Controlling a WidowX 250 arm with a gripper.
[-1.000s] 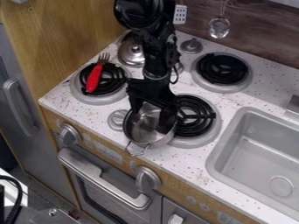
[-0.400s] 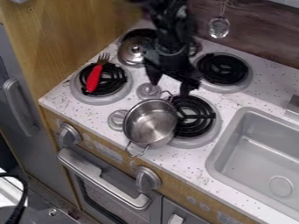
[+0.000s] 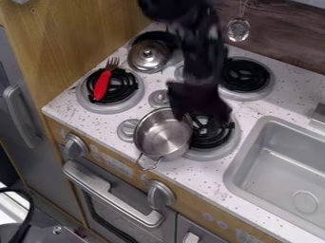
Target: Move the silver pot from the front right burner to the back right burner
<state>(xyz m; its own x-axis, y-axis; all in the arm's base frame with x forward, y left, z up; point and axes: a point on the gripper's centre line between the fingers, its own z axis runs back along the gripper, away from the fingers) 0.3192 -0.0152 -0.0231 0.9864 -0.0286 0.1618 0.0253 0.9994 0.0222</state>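
Pot (image 3: 164, 137) sits just beside the gripper (image 3: 202, 119), toward the oven (image 3: 113, 195).

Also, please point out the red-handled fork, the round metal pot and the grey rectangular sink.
Red-handled fork (image 3: 101, 86), camera view, on the handle.
Round metal pot (image 3: 161, 137), camera view, on the inner bottom.
Grey rectangular sink (image 3: 273, 178), camera view, on the floor.
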